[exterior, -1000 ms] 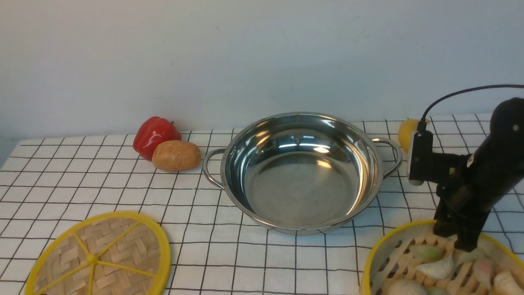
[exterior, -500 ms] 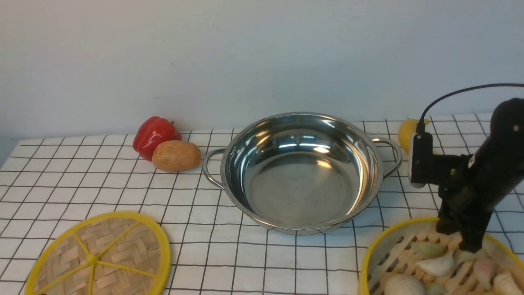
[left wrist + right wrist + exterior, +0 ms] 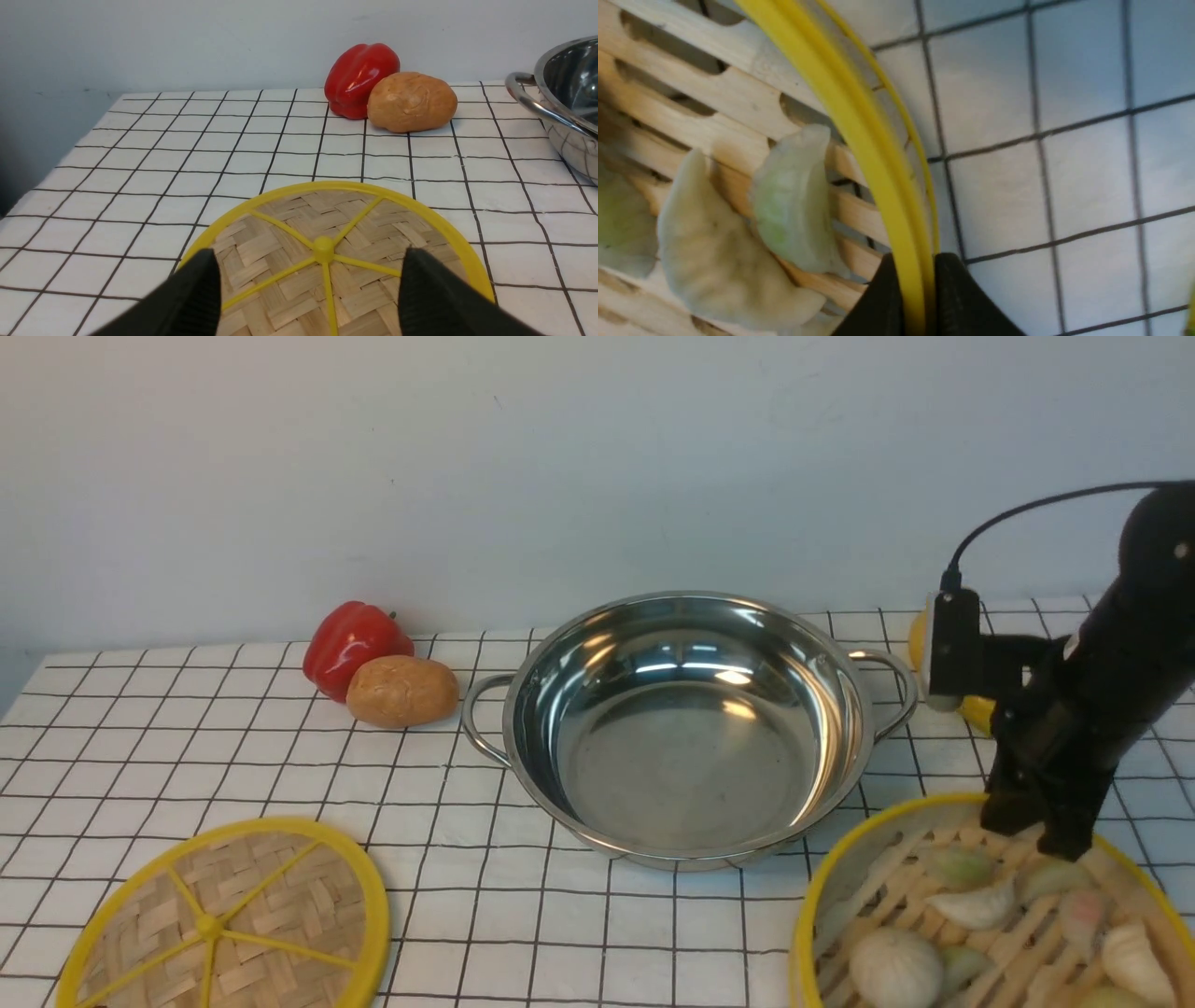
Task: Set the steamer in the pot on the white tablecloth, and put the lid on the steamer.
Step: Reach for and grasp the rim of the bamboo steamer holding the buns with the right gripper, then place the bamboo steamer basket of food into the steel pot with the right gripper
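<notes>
At the near right corner of the white tablecloth (image 3: 280, 747) we see the steamer (image 3: 864, 887), its slatted floor loaded with dumplings (image 3: 976, 905). Our right gripper (image 3: 1036, 835) reaches down onto the far side of its yellow rim. The right wrist view shows both fingers (image 3: 882, 303) clenched on that rim, one inside the wall and one outside. Whether the steamer's base rests on the cloth we cannot tell.

The pot (image 3: 686, 775) sits at the middle of the cloth, apart from the steamer, its bare steel floor showing. The lid (image 3: 219, 919) lies flat at the near left corner. Our left gripper (image 3: 308, 255) is held back on the near side of it with jaws spread wide, gripping nothing. Toward the far edge, left of the pot, a red pepper (image 3: 353, 644) and a potato (image 3: 401, 691) touch.
</notes>
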### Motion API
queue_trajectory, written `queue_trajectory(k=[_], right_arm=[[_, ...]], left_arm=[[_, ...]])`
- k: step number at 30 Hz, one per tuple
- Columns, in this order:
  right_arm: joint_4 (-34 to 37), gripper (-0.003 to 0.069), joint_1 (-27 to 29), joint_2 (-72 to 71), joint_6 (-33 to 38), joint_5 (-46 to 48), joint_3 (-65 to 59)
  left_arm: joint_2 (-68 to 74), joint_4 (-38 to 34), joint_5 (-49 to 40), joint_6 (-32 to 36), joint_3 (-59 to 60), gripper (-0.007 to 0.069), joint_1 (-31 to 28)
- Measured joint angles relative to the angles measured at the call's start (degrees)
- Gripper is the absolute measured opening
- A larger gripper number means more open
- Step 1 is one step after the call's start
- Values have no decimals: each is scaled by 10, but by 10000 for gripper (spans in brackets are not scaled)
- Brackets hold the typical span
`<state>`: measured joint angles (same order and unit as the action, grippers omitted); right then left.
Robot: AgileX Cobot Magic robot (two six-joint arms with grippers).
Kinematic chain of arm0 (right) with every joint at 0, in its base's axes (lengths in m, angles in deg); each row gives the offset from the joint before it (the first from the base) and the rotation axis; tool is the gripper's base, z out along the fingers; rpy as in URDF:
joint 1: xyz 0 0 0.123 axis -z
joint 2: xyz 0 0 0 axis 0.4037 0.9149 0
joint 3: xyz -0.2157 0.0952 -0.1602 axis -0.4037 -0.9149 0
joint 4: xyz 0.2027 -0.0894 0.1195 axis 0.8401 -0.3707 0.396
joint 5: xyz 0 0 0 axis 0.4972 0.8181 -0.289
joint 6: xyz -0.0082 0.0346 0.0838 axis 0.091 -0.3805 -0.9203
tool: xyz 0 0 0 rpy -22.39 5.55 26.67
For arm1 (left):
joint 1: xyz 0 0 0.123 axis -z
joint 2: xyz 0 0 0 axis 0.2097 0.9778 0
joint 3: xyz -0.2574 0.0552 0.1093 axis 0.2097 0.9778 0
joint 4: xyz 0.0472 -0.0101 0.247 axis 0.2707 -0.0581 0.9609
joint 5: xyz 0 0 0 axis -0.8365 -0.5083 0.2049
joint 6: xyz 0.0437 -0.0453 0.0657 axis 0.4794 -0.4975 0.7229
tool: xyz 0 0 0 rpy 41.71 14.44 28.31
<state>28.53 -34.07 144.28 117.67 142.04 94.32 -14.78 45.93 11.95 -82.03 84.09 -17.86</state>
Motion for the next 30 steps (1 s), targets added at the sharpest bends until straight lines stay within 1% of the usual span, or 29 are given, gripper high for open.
queue_trajectory(k=[2, 5, 13, 20, 25, 30], right_arm=[[4, 83, 0, 0, 0, 27, 28], [7, 82, 0, 0, 0, 42, 37], [15, 82, 0, 0, 0, 64, 37], [40, 82, 0, 0, 0, 80, 37], [33, 82, -23, 0, -16, 81, 41], [31, 82, -69, 0, -39, 87, 79]], left_arm=[[0, 0, 0, 0, 0, 474, 0], [0, 0, 0, 0, 0, 474, 0], [0, 0, 0, 0, 0, 474, 0], [0, 0, 0, 0, 0, 474, 0], [0, 0, 0, 0, 0, 474, 0], [0, 0, 0, 0, 0, 474, 0]])
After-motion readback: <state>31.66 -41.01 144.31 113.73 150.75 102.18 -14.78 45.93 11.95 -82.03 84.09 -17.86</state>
